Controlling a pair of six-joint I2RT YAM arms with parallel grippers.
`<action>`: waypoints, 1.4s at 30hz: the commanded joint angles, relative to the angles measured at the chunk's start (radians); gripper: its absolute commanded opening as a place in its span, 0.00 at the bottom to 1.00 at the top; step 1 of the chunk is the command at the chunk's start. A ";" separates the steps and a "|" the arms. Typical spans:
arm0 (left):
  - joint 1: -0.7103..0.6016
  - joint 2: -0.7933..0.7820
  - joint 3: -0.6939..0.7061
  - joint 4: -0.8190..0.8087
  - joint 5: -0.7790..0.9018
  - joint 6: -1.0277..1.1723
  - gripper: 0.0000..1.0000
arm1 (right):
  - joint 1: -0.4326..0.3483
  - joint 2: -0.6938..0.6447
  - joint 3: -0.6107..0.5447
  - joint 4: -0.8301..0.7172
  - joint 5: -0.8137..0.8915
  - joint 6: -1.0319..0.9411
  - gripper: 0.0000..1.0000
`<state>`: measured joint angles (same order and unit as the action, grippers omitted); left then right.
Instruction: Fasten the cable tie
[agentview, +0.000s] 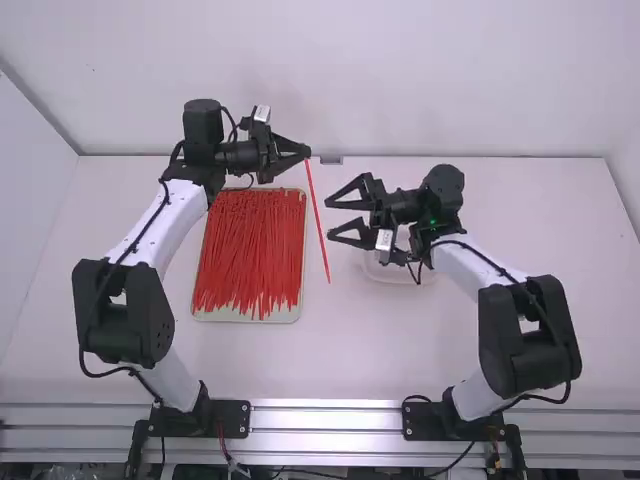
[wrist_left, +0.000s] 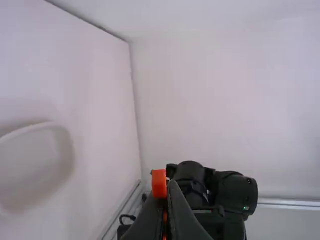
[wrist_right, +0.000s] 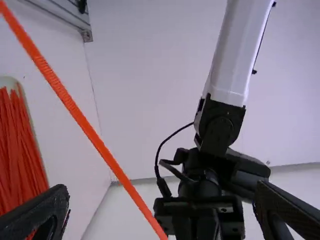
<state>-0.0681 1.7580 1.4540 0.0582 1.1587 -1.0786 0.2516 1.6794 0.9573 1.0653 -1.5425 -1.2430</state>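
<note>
My left gripper (agentview: 303, 153) is raised over the far side of the table, shut on the head of one red cable tie (agentview: 318, 220). The tie hangs down stiffly, its tail tip well above the table. In the left wrist view the orange head (wrist_left: 159, 183) sticks out past my closed fingers (wrist_left: 176, 216). My right gripper (agentview: 330, 220) stands open just right of the hanging tie, its jaws facing it. In the right wrist view the tie (wrist_right: 85, 125) crosses diagonally between my spread fingertips (wrist_right: 42, 212), touching neither.
A flat beige tray (agentview: 250, 318) carries a thick pile of red cable ties (agentview: 250, 250) left of the hanging tie. A clear shallow container (agentview: 392, 272) lies under the right forearm. Walls close off the table's far side and its left side.
</note>
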 joint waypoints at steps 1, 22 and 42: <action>-0.003 -0.004 0.024 0.005 0.037 -0.015 0.03 | 0.020 0.000 -0.005 0.006 -0.014 -0.022 0.98; 0.003 -0.004 0.024 0.005 0.056 -0.021 0.03 | 0.093 0.000 -0.038 0.011 -0.014 -0.035 0.75; 0.003 -0.004 0.022 0.002 0.056 0.014 0.03 | 0.090 0.000 -0.071 0.064 -0.014 0.066 0.22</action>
<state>-0.0639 1.7580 1.4540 0.0601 1.1961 -1.0801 0.3363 1.6794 0.8944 1.1255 -1.5459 -1.1992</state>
